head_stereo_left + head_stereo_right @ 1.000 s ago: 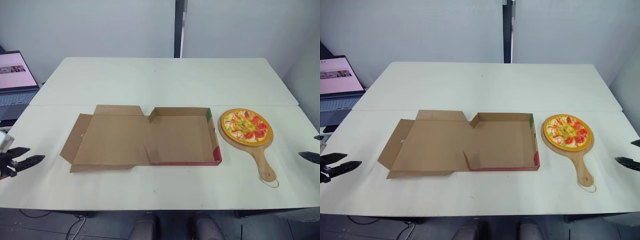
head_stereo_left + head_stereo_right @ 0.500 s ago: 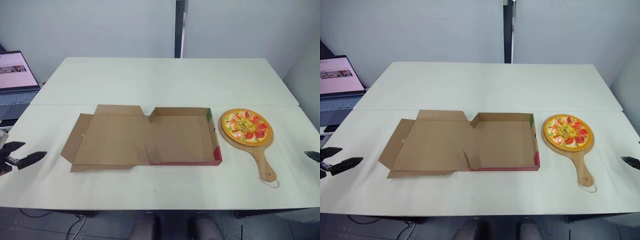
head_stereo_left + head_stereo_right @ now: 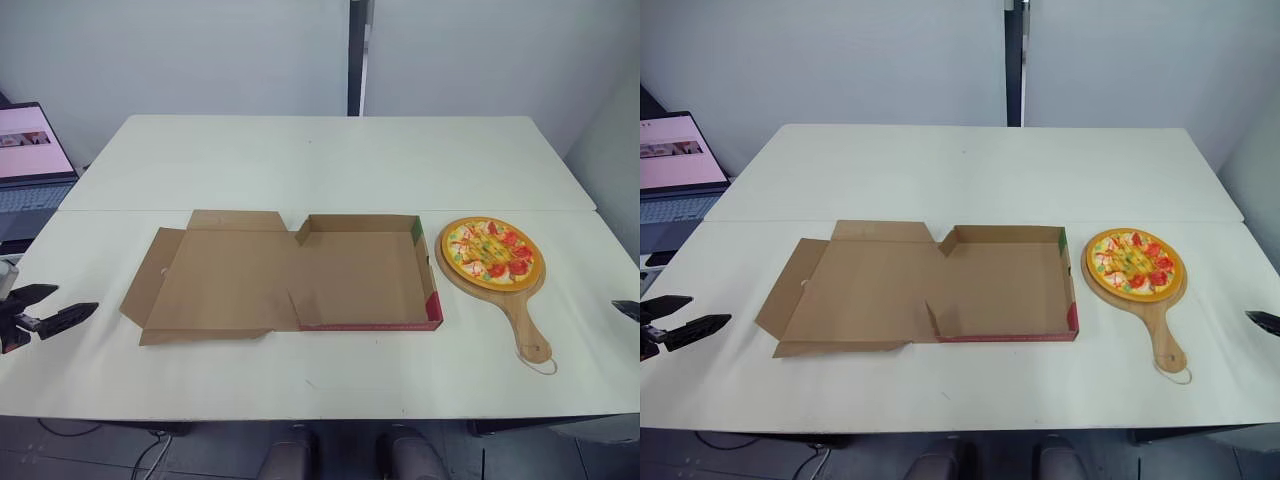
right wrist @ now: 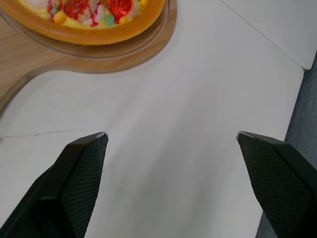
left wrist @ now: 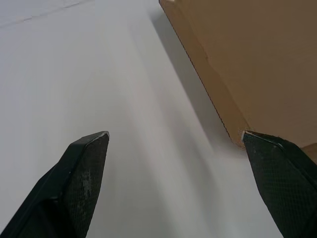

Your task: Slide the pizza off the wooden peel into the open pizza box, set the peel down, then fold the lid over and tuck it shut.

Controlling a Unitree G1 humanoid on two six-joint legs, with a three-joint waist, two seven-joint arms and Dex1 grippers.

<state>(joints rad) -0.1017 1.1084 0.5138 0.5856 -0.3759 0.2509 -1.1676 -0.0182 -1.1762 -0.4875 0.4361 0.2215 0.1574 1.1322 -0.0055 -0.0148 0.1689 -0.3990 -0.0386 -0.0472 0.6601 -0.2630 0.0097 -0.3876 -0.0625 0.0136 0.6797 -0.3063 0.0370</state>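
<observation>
Pizza [image 3: 492,251] lying on wooden peel [image 3: 522,315], just right of open pizza box [image 3: 365,270]. Left gripper [image 5: 174,134] spread wide, empty, left of box; right gripper [image 4: 171,134] likewise released, farther right.

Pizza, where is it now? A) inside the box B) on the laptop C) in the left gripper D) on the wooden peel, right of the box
D: the pizza sits on the peel, just right of the open box.

pizza [image 3: 493,251] on peel [image 3: 505,288] | box [image 3: 290,274] left | laptop [image 3: 33,160] far-left
</observation>
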